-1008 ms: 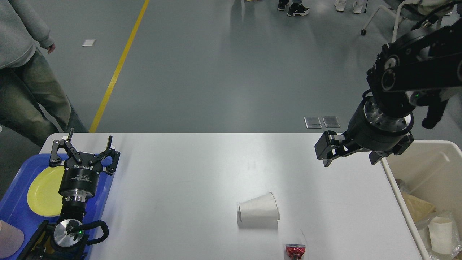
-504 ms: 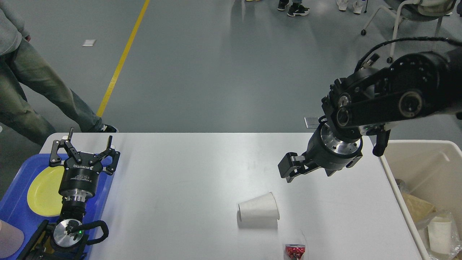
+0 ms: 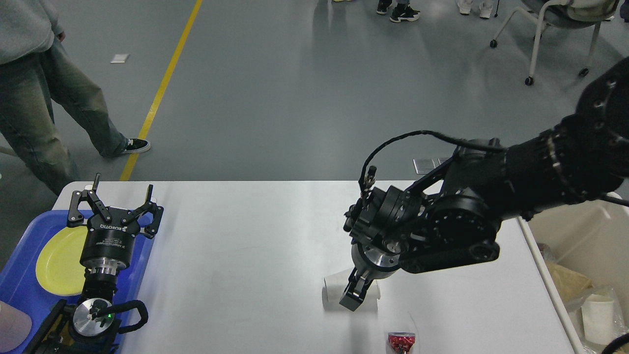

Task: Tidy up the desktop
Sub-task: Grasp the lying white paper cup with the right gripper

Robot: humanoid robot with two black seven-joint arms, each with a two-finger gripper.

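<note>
Right gripper (image 3: 355, 295) over tipped cup (image 3: 334, 292) near desktop (image 3: 245, 255) front edge; jaw gap unclear. Straddle cup sidewall, squeeze lightly. Left gripper (image 3: 115, 201) wide, idle.

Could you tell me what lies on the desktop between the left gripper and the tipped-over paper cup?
Nothing: in the head view the desktop is bare between the left gripper and the paper cup, which the right gripper partly covers.

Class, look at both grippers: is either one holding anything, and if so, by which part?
The left gripper is open and holds nothing. The right gripper is down over the tipped paper cup, but its jaws are seen too dark and end-on to tell whether they grip it.
</note>
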